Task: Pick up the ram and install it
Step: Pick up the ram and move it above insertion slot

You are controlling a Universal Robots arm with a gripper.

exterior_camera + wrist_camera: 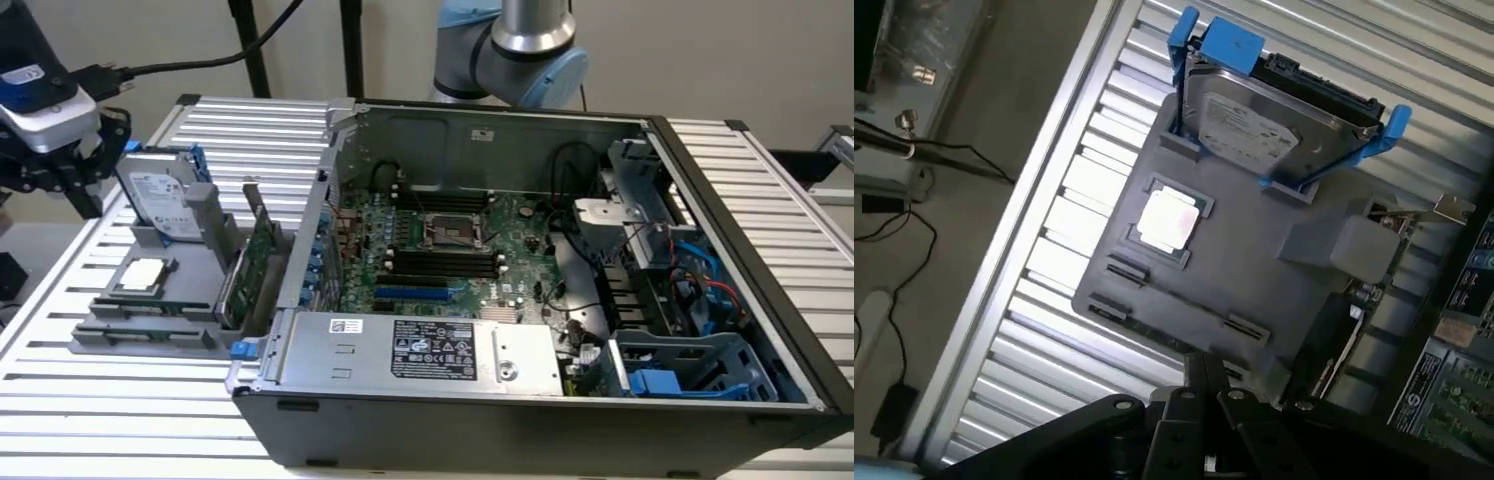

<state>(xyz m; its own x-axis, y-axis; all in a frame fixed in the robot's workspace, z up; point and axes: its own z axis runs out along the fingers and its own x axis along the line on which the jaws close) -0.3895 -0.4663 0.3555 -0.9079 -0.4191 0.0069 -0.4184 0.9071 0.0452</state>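
Observation:
My gripper (47,175) hangs above the exterior view's left edge of the table, left of the grey parts holder (100,335) and apart from it. In the wrist view the gripper (1204,378) has its fingers drawn together with nothing between them. A thin greenish edge that looks like the ram (1154,327) stands edge-up in a clip slot of the grey holder (1254,250), just ahead of the fingertips. The open computer case (534,410) holds the motherboard, whose black memory slots (441,265) lie above and below the processor socket.
On the holder stand a hard drive in a blue bracket (160,200), a square silver processor (144,275) and a tall green expansion card (254,265). The power supply (427,350) fills the left part of the case front. Slatted metal table (120,410) surrounds everything. Cables lie on the floor (894,230).

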